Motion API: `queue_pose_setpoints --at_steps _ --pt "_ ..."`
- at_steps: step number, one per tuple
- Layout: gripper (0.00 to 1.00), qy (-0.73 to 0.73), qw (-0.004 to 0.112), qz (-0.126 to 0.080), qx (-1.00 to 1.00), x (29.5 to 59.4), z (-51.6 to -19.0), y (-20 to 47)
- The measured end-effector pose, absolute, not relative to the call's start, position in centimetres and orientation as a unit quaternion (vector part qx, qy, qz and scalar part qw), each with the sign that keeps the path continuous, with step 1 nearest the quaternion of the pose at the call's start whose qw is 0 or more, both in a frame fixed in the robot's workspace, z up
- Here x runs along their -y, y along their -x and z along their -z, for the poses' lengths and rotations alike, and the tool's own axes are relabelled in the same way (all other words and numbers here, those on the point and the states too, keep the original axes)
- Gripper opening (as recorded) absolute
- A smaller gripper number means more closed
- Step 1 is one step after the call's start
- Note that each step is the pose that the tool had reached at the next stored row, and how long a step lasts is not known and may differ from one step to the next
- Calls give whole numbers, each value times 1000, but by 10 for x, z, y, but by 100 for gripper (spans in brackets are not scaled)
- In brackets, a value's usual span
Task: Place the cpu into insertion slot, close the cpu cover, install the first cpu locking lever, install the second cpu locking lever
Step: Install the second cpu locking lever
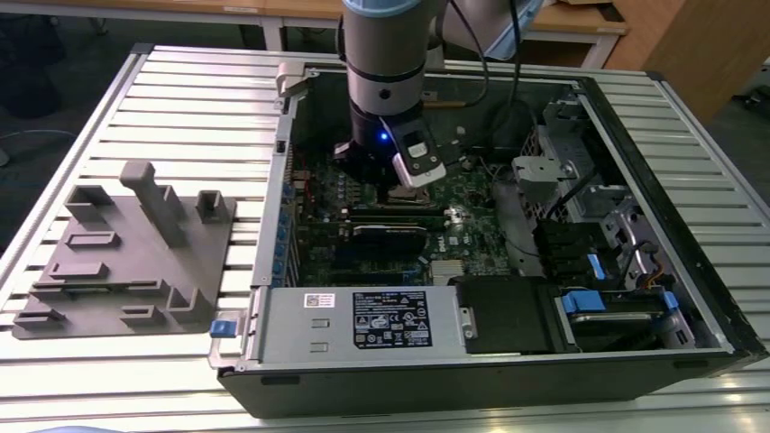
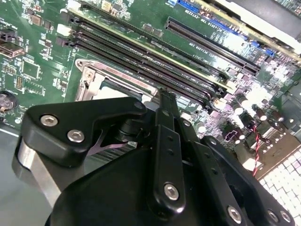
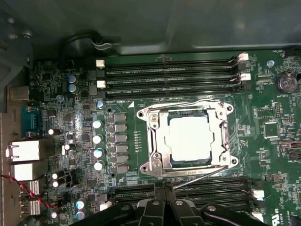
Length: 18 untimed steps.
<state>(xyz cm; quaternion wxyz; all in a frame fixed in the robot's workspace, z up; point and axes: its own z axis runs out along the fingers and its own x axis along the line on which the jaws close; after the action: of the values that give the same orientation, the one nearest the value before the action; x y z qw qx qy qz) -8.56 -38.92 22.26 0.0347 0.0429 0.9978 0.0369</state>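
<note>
Exterior view: we see the arm reaching down into the open computer case (image 1: pixel 673 225), the gripper (image 1: pixel 388 191) low over the green motherboard (image 1: pixel 361 244); a grey fixture block (image 1: pixel 126 262) lies on the table at the exterior view's left. Second wrist view: the gripper's fingers (image 2: pixel 165 106) are pressed together, holding nothing, their tip beside the cpu cover (image 2: pixel 101 77). First wrist view: the cpu (image 3: pixel 189 138) sits in the insertion slot (image 3: pixel 165 141), the cover's frame lying over it.
</note>
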Motion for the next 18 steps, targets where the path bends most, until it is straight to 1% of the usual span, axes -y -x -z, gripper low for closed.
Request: queue_pose_setpoints --at_steps 18 --pt "11 -43 35 -37 -998 389 -217 86"
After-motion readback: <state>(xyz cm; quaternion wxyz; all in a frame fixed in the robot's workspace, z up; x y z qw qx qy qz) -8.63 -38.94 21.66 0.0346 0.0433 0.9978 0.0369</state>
